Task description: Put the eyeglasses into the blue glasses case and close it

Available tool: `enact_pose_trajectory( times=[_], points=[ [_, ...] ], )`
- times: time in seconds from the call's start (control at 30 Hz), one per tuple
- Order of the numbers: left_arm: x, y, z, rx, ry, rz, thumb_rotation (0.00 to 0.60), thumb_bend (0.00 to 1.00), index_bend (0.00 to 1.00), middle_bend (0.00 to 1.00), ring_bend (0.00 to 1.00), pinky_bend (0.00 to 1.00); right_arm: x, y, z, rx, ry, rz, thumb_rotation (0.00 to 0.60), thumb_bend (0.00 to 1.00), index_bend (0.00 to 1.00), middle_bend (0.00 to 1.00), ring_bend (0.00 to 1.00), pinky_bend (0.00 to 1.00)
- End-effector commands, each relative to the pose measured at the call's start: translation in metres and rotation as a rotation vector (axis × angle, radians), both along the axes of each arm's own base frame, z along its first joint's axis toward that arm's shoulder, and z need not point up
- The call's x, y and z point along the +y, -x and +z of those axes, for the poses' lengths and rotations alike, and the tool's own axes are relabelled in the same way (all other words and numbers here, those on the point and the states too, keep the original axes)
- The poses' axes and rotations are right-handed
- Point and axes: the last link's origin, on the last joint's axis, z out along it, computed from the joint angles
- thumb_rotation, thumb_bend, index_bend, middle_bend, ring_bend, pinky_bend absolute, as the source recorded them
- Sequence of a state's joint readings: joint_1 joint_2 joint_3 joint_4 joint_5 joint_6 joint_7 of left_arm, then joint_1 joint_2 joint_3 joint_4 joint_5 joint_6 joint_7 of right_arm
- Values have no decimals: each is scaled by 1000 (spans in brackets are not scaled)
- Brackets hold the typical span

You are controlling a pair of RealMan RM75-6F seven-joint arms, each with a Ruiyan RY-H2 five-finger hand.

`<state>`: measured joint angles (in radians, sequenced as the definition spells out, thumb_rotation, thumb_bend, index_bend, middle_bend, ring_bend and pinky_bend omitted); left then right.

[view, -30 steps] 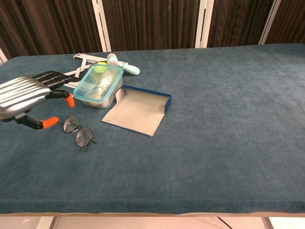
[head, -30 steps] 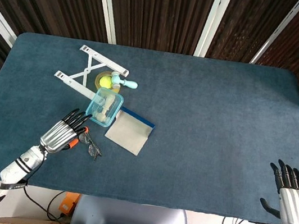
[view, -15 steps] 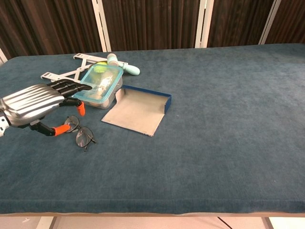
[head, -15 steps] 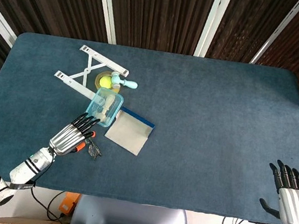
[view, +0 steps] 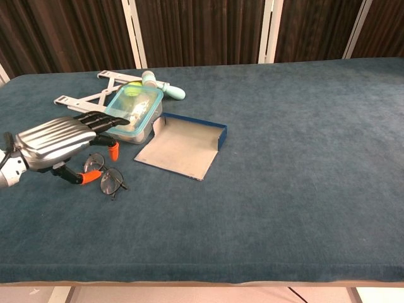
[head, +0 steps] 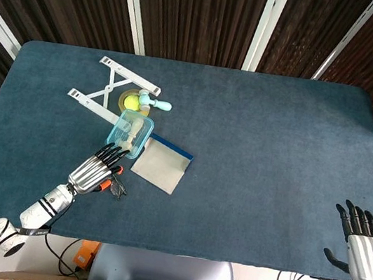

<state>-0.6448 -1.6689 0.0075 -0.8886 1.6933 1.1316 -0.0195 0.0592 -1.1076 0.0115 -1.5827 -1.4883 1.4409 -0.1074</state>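
The eyeglasses (view: 108, 179) lie on the blue cloth, thin dark frame, lenses flat; in the head view the eyeglasses (head: 117, 187) sit just left of the case. The blue glasses case (head: 162, 165) lies open, grey lining up, blue rim at its far side; the same case (view: 184, 146) shows in the chest view. My left hand (view: 60, 141) hovers over the near-left lens, fingers spread, orange-tipped thumb and finger just above the frame; the left hand (head: 95, 170) holds nothing. My right hand (head: 364, 248) is held open above the table's near right corner.
A clear teal-lidded food box (view: 131, 113) stands right behind the glasses, touching the case's left end. Behind it lie a white folding stand (head: 105, 90), a yellow ball (head: 131, 102) and a pale blue handle (head: 155, 103). The table's front edge (view: 189, 273) runs close.
My left hand has moved right and down, from beside the glasses to over their left lens. The glasses, case and right hand have not moved.
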Motion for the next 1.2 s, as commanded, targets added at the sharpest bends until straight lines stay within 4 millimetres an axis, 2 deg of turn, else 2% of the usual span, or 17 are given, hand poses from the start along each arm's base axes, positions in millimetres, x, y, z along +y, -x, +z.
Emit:
enact_pose_trajectory(
  times=[0.03,0.53,0.73,1.2],
  points=[
    [1,1,-1,9,-1,3,600,325,418,0,0,0,0,0,0,-1,0,1,600,327,17,0,0,0],
    [5,0,-6,31,11,26,600,365,456,0,0,0,0,0,1,-5,6,2,600,327,0,0,0,0],
    [4,-2,-6,25,11,18,600,417,526,0,0,0,-1,1,2,-3,7,2,600,327,0,0,0,0],
    [4,-4,-7,15,3,17,600,424,638,0,0,0,-1,1,1,1,1,1,600,327,0,0,0,0]
  ],
)
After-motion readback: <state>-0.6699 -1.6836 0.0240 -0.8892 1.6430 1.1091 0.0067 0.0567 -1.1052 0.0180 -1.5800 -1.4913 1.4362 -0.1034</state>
